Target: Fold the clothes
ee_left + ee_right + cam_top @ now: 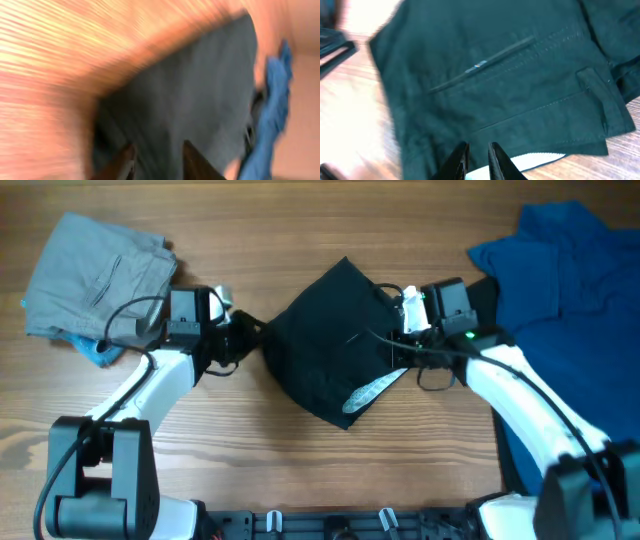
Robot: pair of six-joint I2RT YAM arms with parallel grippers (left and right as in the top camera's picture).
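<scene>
The left claw [158, 145] has its two fingers moderately parted, with dark cloth showing in the gap; its wrist view is badly smeared. From overhead it sits at the left edge of the black shorts [325, 345]. The right claw [479, 146] is narrow, its fingers nearly together low over the shorts' right side. Whether they pinch the fabric I cannot tell.

The shorts lie bunched in a rough diamond at the middle of the wooden surface [300, 240], between the two arms. A strip of pale lining [372, 392] peeks out at their lower right edge. A pocket slit [485, 65] and a belt loop [592, 80] face up.

Well to the left lies a folded grey garment [95, 275]. At the right edge sprawls a blue garment [565, 290].
</scene>
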